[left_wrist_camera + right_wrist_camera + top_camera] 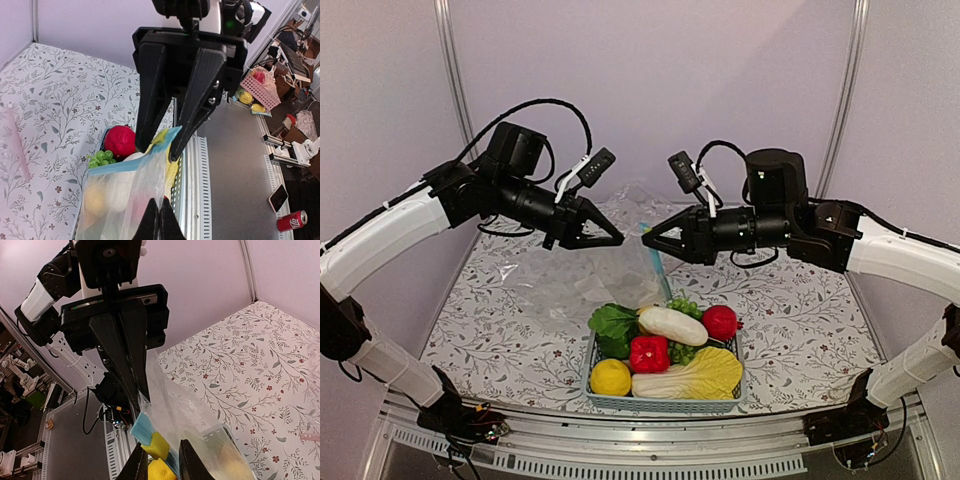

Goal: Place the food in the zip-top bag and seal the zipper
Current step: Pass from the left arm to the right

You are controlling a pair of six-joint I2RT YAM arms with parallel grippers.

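Pinching the bag (125,200) in the left gripper (618,241), fingers pressed tight together on the clear film, up above the table (800,320). Facing it tip to tip, the right gripper (643,238), spread partway and straddling the teal zipper (122,164) at the bag's corner, no firm clamp visible. Hanging just behind the basket (660,403). Down in that basket, the food (672,325): lemon (610,377), pepper (649,353), cabbage (692,378), red fruit (720,322), leaves (612,322).

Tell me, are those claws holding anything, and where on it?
The left gripper is pinched shut on the zip-top bag, on clear plastic near its mouth. The right gripper stands open around an end of the zipper; no firm hold shows.
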